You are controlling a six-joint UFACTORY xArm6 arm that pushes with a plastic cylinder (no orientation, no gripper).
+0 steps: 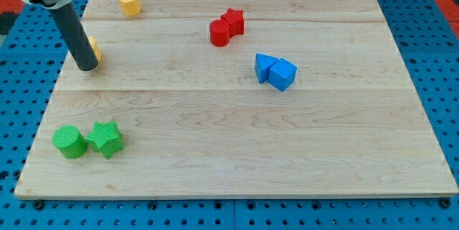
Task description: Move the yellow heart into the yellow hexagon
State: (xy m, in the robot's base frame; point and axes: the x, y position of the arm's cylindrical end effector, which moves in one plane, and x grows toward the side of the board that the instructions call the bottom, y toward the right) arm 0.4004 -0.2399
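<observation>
Blocks are spread over a pale wooden board (237,151), which rests on a blue perforated surface (430,36). At the view's upper left, a dark rod (74,35) comes down from a grey housing, and its lower end, my tip (87,67), is set on the board. No gripper is fitted, so nothing is held or clamped; the tip is seen only pressed against a block from the side.

The yellow heart (93,46) is found directly behind the rod, just to its right in the view, and is touched by it. Only a small yellow-orange edge of it is shown, so its shape cannot be made out from this angle. The yellow hexagon (129,3) is placed above and slightly to the right of the heart, near the board's top edge, clearly apart from both the heart and the tip.

Two red blocks are seen touching near the top centre: a red cylinder (219,32) and, just to its upper right, a red block (234,20) of irregular shape. To the right of centre, a blue block (265,66) and a blue cube (282,74) are pressed together. At the lower left, a green cylinder (69,142) and a green star (106,138) are set side by side, touching or nearly so, well apart from the tip.
</observation>
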